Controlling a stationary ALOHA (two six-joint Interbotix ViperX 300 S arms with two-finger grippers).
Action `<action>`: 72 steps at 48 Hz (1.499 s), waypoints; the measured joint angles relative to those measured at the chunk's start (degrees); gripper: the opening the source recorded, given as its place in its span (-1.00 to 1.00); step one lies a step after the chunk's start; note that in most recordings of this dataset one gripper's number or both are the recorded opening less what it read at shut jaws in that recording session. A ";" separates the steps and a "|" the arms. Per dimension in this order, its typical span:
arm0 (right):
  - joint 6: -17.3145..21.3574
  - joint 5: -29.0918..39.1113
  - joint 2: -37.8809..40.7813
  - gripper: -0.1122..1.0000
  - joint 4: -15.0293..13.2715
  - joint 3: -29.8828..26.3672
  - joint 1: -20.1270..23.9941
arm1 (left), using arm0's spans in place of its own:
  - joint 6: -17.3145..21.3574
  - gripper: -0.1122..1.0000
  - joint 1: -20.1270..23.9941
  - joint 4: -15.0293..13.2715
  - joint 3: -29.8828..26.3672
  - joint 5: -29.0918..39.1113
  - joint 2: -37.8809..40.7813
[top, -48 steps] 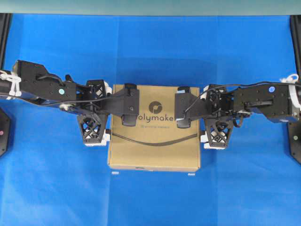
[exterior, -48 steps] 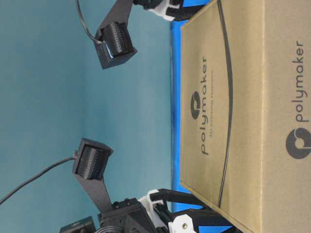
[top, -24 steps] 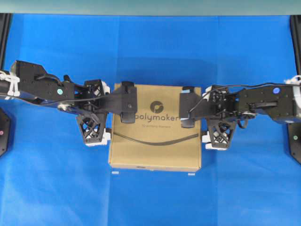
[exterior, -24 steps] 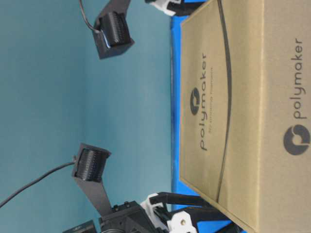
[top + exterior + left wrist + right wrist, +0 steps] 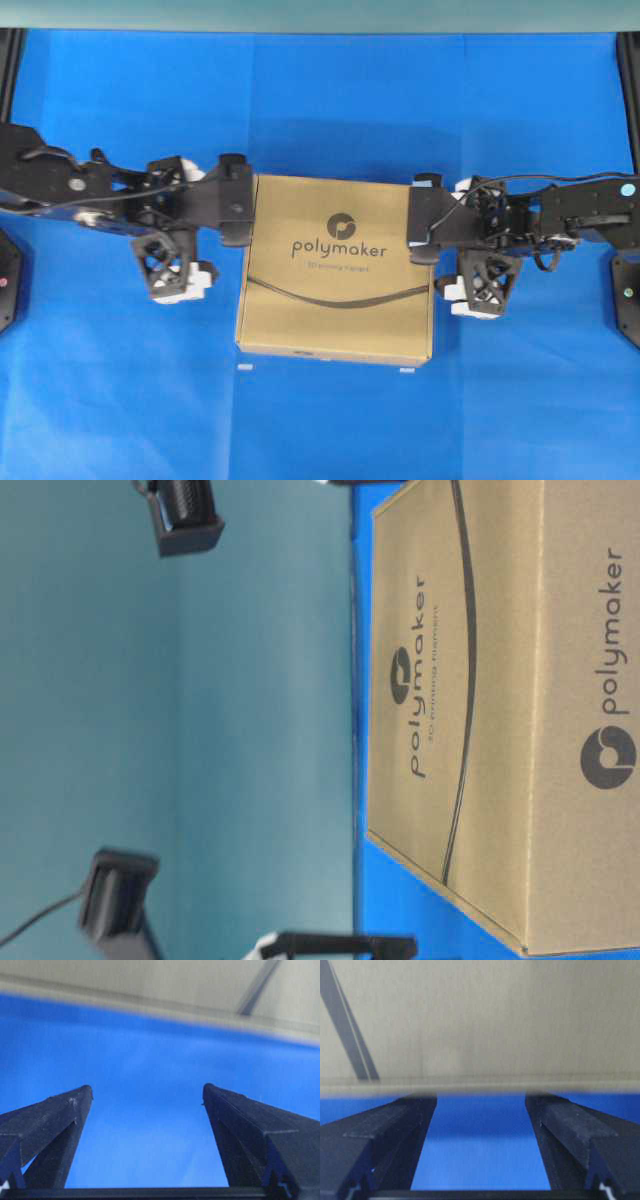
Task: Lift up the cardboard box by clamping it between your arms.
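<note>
The blue worktop carries the cardboard box, lying flat at its middle between the two arms. The left hand beside its left edge and the right hand at its right edge both stand wide open, holding nothing.

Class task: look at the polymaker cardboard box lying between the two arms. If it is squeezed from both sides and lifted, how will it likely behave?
The cardboard box looks stiff: crisp edges, flat panels, so it should probably resist a side squeeze. Its smooth faces may slip against the hard black arms. Being broad and flat, it seems unlikely to roll, though it might tilt if clamped off-centre.
</note>
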 measured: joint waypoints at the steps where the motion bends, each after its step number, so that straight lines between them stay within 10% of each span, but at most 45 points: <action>1: 0.09 0.26 -0.44 1.00 0.00 0.44 0.09 | 0.00 0.77 0.00 0.00 0.35 0.18 -0.53; 72: 7.47 -0.26 -50.01 1.00 0.26 18.11 -0.09 | -1.76 0.77 -2.11 -0.18 18.02 -11.25 -37.88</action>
